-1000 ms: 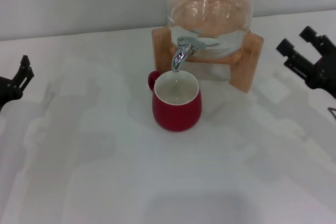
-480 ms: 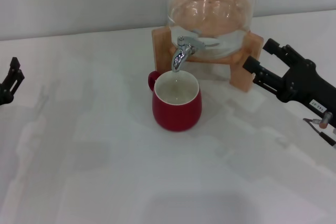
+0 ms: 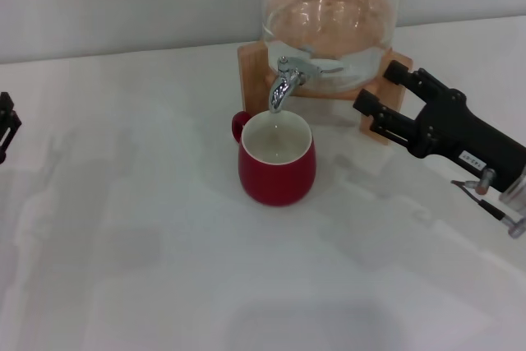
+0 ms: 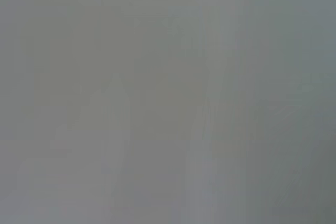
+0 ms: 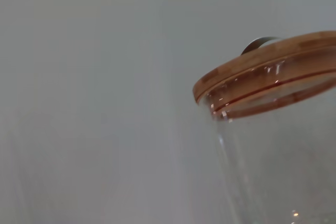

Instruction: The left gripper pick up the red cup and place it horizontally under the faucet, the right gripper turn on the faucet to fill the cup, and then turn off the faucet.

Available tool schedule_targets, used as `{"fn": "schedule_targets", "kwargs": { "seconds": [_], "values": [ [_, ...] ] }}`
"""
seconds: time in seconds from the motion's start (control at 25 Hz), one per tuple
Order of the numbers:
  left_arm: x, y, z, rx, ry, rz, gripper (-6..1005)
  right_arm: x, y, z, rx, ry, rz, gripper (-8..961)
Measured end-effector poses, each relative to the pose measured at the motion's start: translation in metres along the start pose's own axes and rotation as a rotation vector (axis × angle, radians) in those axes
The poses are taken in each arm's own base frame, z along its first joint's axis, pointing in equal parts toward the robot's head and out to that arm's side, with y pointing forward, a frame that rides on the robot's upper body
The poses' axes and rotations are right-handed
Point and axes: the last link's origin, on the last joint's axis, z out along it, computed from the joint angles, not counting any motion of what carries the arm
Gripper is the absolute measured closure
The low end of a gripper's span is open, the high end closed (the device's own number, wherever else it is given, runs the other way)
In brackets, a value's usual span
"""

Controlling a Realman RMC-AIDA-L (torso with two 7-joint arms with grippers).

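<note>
The left gripper [image 3: 5, 125] is mostly cut off by the head view's left edge, so there's no telling how its jaws stand. The left wrist view is just a grey blur, nothing readable in it. The glass jar [image 3: 329, 18] loses its whole upper part past the top of the head view, and in the right wrist view its wooden lid [image 5: 265, 66] runs off the side. The right gripper [image 3: 380, 94] has its wrist clipped at the right edge.
</note>
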Motion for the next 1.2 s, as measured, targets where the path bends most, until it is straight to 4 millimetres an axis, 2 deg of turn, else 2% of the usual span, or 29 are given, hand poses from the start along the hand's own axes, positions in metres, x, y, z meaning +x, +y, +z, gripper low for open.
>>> {"fn": "schedule_targets", "kwargs": {
  "seconds": [0.32, 1.2],
  "values": [
    [-0.001, -0.006, -0.004, 0.041, 0.002, -0.022, 114, 0.003, 0.002, 0.018, -0.043, 0.038, 0.003, 85],
    [-0.002, -0.005, -0.004, 0.032, -0.001, -0.014, 114, 0.003, 0.008, 0.048, -0.12, 0.084, -0.006, 85]
  ]
}}
